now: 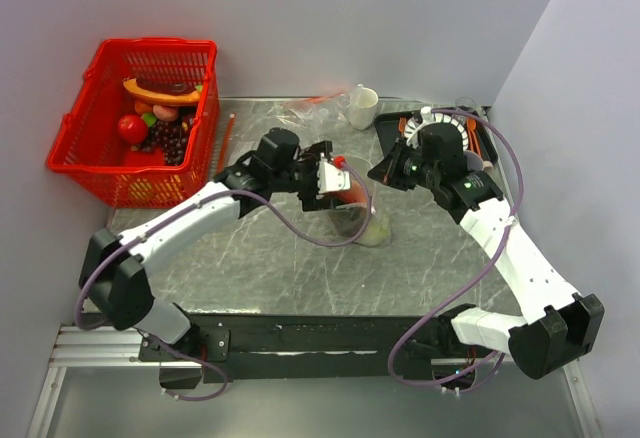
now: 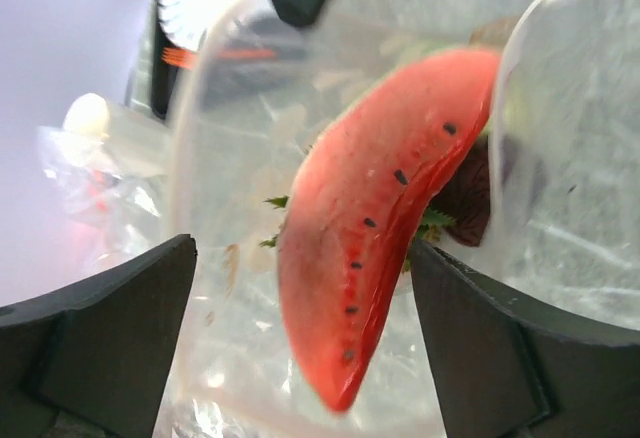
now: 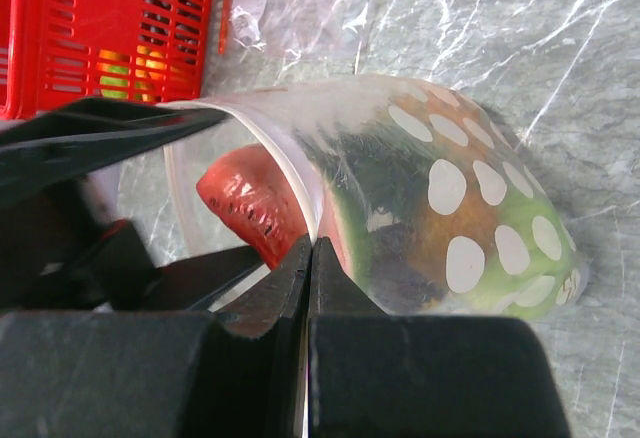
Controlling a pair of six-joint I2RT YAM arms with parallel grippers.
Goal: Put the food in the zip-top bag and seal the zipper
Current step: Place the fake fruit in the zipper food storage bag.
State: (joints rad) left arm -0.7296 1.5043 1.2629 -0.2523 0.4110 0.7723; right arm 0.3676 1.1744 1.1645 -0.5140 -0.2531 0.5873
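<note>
Spreading under everything is the grey marbled tabletop [image 1: 260, 258], with a red plastic lattice basket [image 1: 70, 143] of toy foods at its far left corner. Near the table's middle lies the clear soft zip-top bag printed with white dots [image 3: 400, 98], its mouth gaping towards the left gripper [image 2: 302, 258], whose dark fingers stand wide apart. The right gripper [image 3: 310, 258] is pinched tight on the bag's rim. A white cup [image 1: 362, 108] stands near the far edge. In the bag's mouth, between the left fingers but not clamped by them, sits a red-orange curved watermelon slice with black seeds [image 2: 380, 228]. Deeper inside show a light-green round fruit [image 3: 525, 283] and a dark-green spiky leafy tuft [image 2: 435, 220]. The pale press-seal zipper strip [image 3: 270, 148] arcs along the rim, unsealed.
</note>
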